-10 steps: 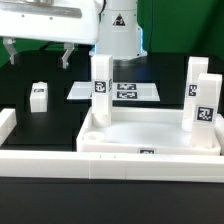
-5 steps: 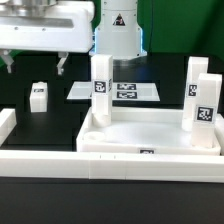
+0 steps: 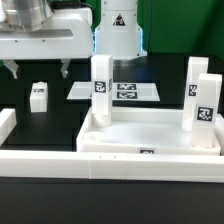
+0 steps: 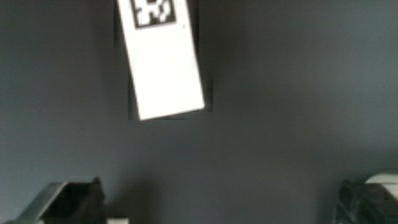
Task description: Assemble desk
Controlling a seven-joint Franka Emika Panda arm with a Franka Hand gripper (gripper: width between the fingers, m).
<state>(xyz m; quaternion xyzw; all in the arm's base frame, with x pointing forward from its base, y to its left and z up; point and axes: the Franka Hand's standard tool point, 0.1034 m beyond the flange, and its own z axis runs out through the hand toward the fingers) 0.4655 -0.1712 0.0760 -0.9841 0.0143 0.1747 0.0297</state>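
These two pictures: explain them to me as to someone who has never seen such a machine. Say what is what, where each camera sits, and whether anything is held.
The big white block hanging at the top of the exterior view is the end of a robot arm; its pincer is the pair of pale grey fingers below it. They stand wide open and hold nothing.

That picture comes from a camera standing off the arm. The other comes from a camera on the arm's wrist, looking down past the two fingertips at the black table.

On the table lies a white desk tabletop, a tray with a raised rim, with three square legs standing upright at its corners. A fourth, loose leg lies apart, under the pincer; it is the white bar in the wrist view. Behind lies the flat marker board, which only helps the cameras. A long white rail runs along the front.
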